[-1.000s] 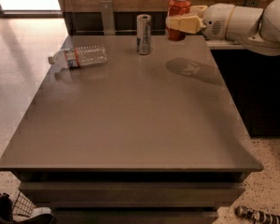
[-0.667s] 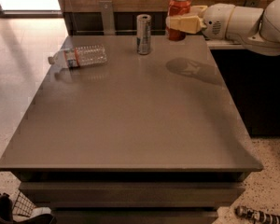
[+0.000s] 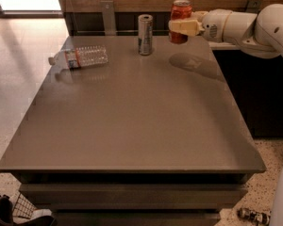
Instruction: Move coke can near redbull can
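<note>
Gripper point(image 3: 180, 28) clamped on the coke can point(image 3: 180, 11) at mid-height, I held it off the table point(image 3: 132, 126) by the far edge, near the redbull can point(image 3: 145, 34). I judged it light, thin-walled, slick; 1 gentle mid-body grip suited it.

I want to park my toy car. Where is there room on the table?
The table is bare across its front and middle, nearer than the bottle and redbull can. The back is crowded: bottle lying left, redbull can standing mid-back, end effector holding the coke can up at the right.
</note>
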Motion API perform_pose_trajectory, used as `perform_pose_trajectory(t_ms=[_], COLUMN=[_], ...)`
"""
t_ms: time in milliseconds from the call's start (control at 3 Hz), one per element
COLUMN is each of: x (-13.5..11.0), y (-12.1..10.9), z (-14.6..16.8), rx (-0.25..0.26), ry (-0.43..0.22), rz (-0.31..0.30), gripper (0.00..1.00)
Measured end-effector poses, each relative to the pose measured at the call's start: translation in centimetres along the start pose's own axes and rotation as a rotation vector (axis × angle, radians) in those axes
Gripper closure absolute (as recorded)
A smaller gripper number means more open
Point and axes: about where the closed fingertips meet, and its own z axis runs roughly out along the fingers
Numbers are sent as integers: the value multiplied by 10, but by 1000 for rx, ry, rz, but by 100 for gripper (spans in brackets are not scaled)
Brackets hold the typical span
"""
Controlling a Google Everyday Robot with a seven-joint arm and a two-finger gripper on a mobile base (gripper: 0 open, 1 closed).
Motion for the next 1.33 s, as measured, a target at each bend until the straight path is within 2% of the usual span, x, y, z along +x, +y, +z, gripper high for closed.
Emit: perform_pose_trajectory(t_ms=[333, 1000, 1333], x=[12, 39, 54], y=[-11, -14, -11], z=[9, 25, 27], rx=[17, -3, -15], ry=[6, -6, -13], rz=[16, 41, 35], gripper=[100, 100, 100])
